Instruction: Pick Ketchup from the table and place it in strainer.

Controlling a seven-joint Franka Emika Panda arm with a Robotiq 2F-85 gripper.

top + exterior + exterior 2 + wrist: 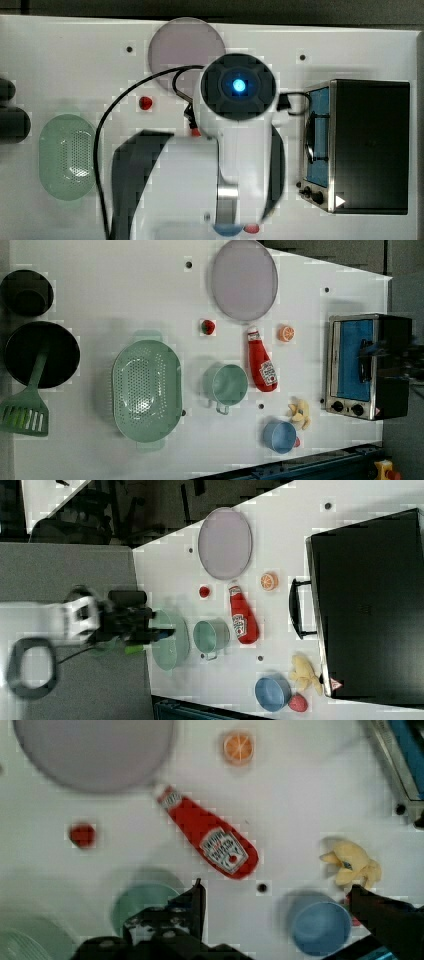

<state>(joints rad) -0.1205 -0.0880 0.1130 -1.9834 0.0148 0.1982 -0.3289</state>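
The ketchup [261,363], a red squeeze bottle with a white label and a striped cap, lies flat on the white table between the teal cup and the orange slice. In the wrist view the ketchup [210,840] lies slantwise on the table below, ahead of my gripper [280,907]. The gripper's dark fingers [197,905] stand wide apart and open, with nothing held. The strainer [146,390], a pale mint-green oval basket with a holed bottom, sits empty to the left view's left of the cup. In the top view my arm [239,86] covers most of the ketchup.
A toaster oven [367,365] stands at the left view's right. A lilac plate [244,279], a strawberry piece [208,326], an orange slice [286,333], a teal cup [227,385], a blue bowl [280,436] and a yellow piece [300,412] surround the bottle. Black bowls [40,352] and a green spatula [25,412] lie far left.
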